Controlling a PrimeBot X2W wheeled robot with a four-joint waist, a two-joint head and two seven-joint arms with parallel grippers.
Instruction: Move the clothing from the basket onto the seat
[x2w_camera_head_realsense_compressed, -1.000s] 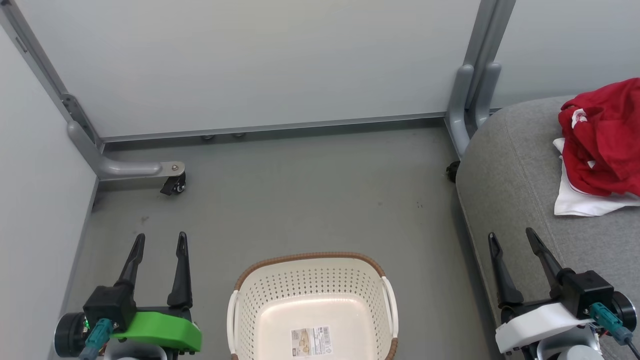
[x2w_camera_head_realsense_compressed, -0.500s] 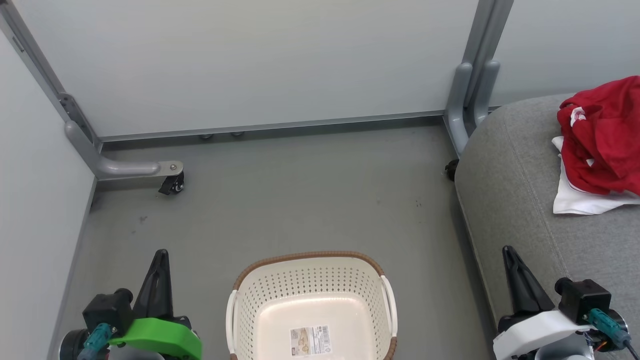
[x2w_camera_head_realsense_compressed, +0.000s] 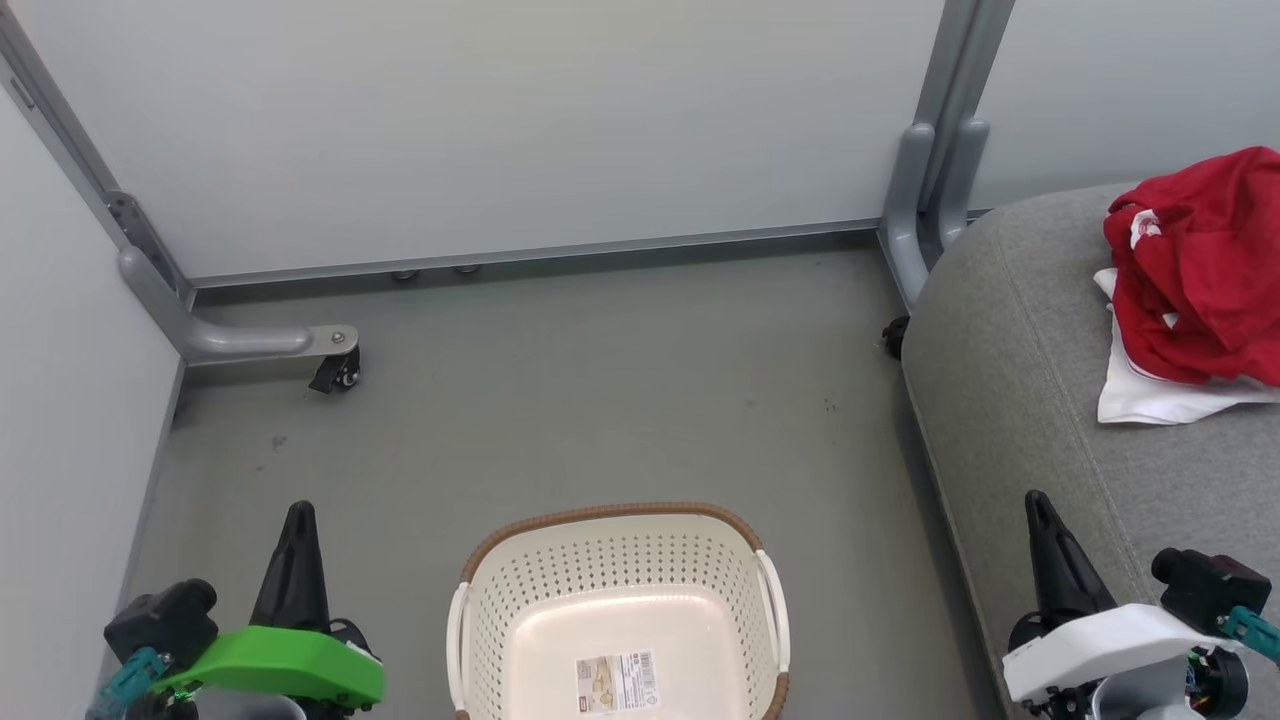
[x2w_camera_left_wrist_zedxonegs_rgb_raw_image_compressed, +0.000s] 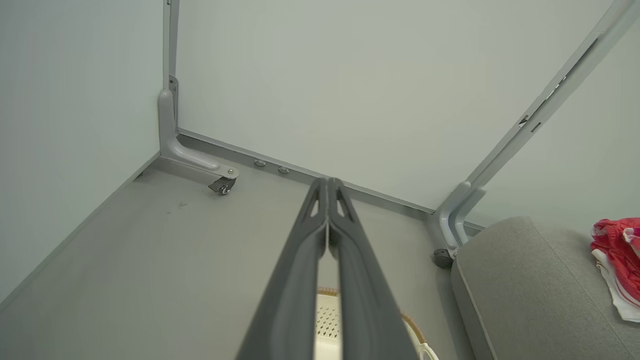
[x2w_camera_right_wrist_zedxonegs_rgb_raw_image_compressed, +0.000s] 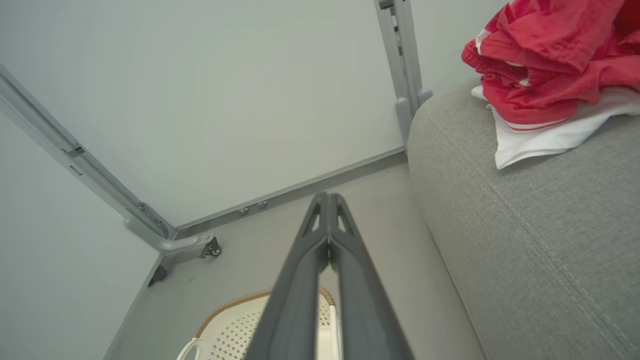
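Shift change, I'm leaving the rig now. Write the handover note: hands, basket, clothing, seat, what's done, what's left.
Left hand: shut, empty, left of the laundry basket.
Right hand: shut, empty, beside the grey seat.
Basket: on the floor, holding just a paper label.
Red and white clothing: heaped on the seat.
Done: no transfer visible yet.
Left: the clothing on the seat; the basket's near end is out of frame.

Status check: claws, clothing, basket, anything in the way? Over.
Both shut, empty: left claw, right claw. Red clothing heaped on seat; basket shows none inside. Nothing seen blocking either claw.
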